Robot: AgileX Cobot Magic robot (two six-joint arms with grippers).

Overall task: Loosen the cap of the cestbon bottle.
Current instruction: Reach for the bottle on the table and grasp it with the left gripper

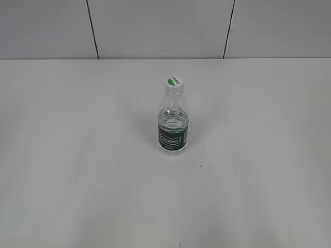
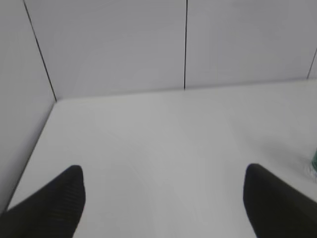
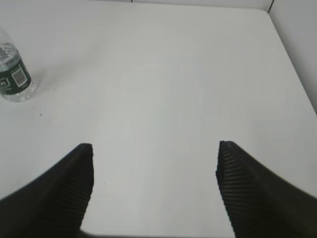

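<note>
The cestbon bottle (image 1: 173, 126) stands upright in the middle of the white table, clear with a dark green label band. Its cap (image 1: 174, 83) sits on the neck, top half green, half white. Neither gripper shows in the exterior view. My left gripper (image 2: 163, 173) is open and empty over bare table; a sliver of the bottle (image 2: 314, 161) shows at the right edge of its view. My right gripper (image 3: 154, 148) is open and empty; the bottle's lower part (image 3: 14, 74) stands far to its upper left, the cap cut off.
The white table (image 1: 77, 155) is bordered by grey wall panels (image 1: 155, 26) at the back. The left wrist view shows a wall (image 2: 20, 74) along the table's left side. The right wrist view shows the table's right edge (image 3: 292, 74).
</note>
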